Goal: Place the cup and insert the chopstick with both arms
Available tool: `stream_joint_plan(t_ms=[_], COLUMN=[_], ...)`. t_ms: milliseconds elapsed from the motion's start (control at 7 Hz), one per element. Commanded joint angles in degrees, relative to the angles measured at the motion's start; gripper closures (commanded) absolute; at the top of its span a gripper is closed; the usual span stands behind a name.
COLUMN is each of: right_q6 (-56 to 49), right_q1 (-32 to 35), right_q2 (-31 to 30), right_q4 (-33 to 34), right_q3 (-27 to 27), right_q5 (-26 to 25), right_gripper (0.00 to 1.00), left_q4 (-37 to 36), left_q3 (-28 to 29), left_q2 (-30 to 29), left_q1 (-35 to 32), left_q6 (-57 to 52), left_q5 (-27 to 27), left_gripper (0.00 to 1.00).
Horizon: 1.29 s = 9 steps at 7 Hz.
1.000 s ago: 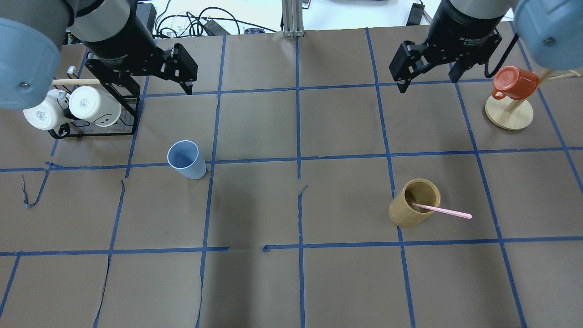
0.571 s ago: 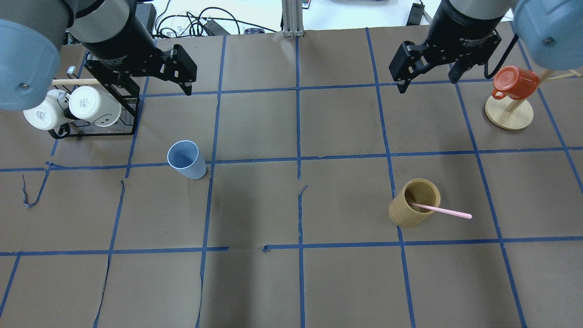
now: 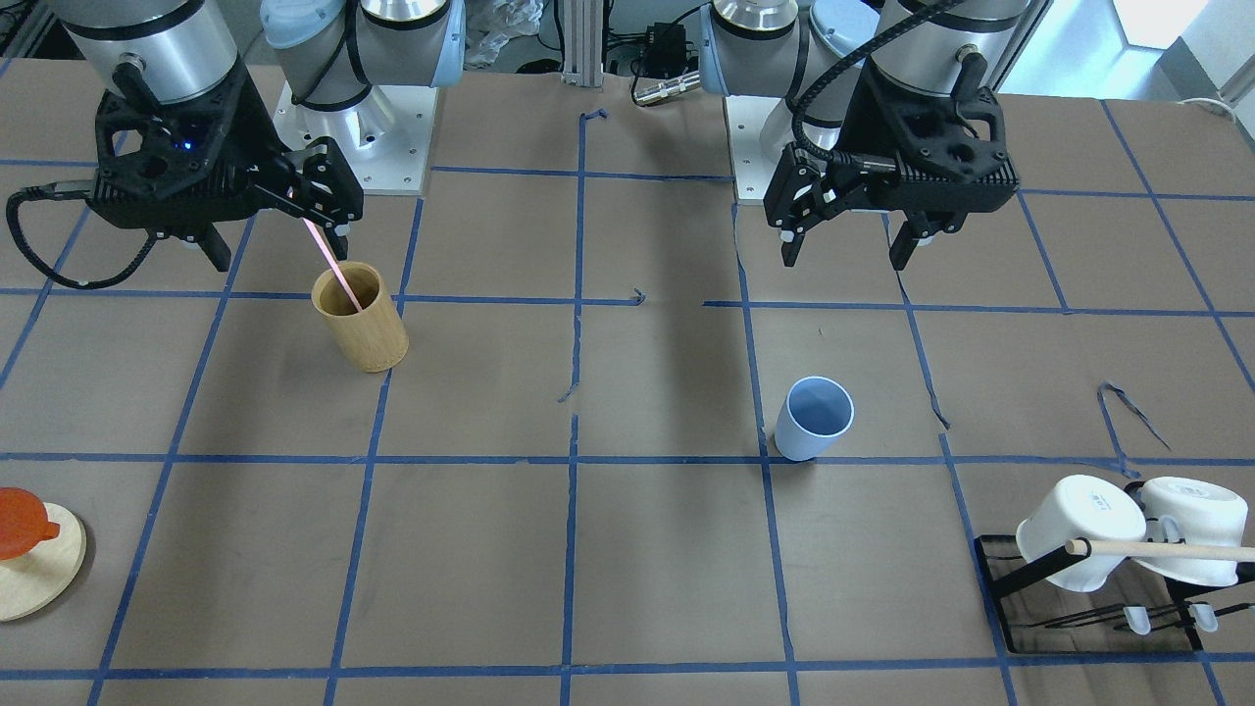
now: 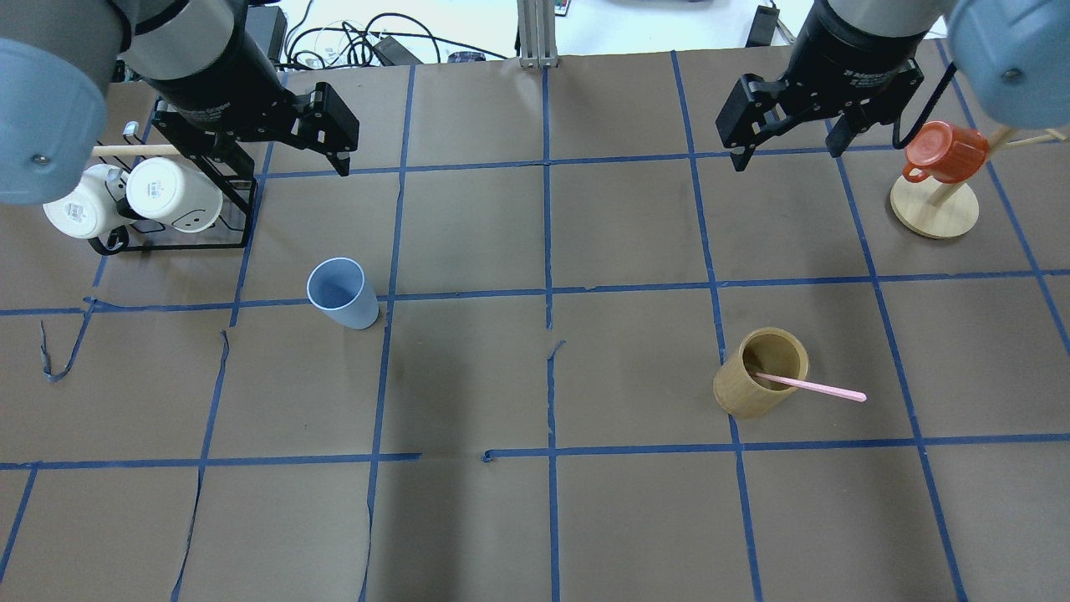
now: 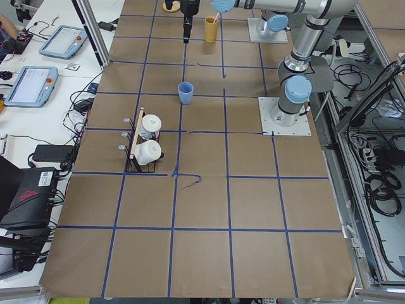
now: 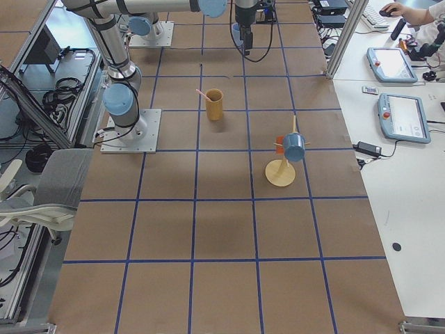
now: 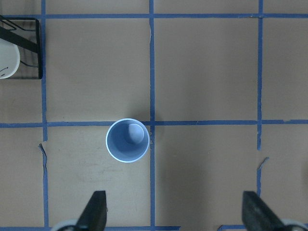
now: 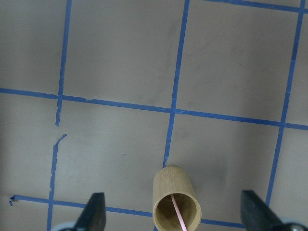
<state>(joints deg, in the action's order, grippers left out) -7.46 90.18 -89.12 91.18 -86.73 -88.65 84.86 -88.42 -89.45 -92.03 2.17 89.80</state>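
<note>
The left gripper (image 3: 843,257) and right gripper (image 3: 279,247) both hang wide open, holding nothing. The blue cup (image 3: 814,420) stands upright on the table (image 3: 637,549) below the left one, and the pink chopstick (image 3: 333,260) leans inside the wooden holder (image 3: 361,319) under the right one. Both steps look done, with nothing obvious left.

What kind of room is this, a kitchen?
Probably a robot lab, not a kitchen: a left arm and a right arm bolted to a table gridded with blue tape, with control tablets and loose cables alongside.

Brown, blue-taped table (image 4: 468,376) with blue cup (image 4: 341,293), bamboo holder (image 4: 756,378), mug rack (image 3: 1079,628), wooden stand (image 4: 932,213)
</note>
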Motion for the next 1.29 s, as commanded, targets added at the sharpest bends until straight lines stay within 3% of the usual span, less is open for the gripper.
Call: stream_joint_plan(t_ms=[0, 1143], right_q6=[-0.71, -2.38], right_q1=[-0.18, -0.44], right_q2=[-0.35, -0.70], right_q4=[-1.43, -1.80], right_q3=[-0.80, -1.86], right_q5=[-0.03, -1.00], right_gripper=[0.00, 0.00], left_q4=[0.30, 1.45], left_q3=[-0.09, -0.09], left_q2=[0.06, 0.06], left_q1=[0.01, 0.01], left_q6=[0.03, -0.06], left_q5=[0.12, 0.29], left_gripper=[0.00, 0.00])
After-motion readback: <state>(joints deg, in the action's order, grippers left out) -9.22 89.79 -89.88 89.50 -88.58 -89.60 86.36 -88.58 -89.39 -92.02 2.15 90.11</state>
